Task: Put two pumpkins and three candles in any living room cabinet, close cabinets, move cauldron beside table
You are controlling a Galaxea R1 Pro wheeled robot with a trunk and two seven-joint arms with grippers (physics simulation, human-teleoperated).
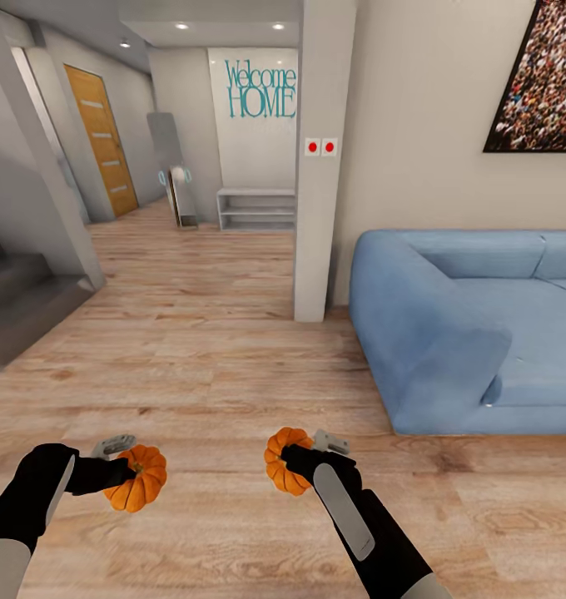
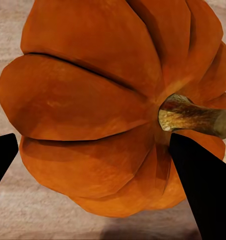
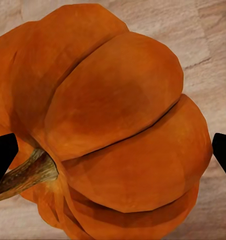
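both pumpkins ribbed orange, brown stems; fingers black; sofa blue; floor light woodgrain

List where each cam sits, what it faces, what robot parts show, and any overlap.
Head: on the head, facing down over wooden floor toward sofa; both arms show.
Left wrist: by left gripper, facing left pumpkin; fingertips show.
Right wrist: by right gripper, facing right pumpkin; fingertips show.
Shared: head also shows both pumpkins.
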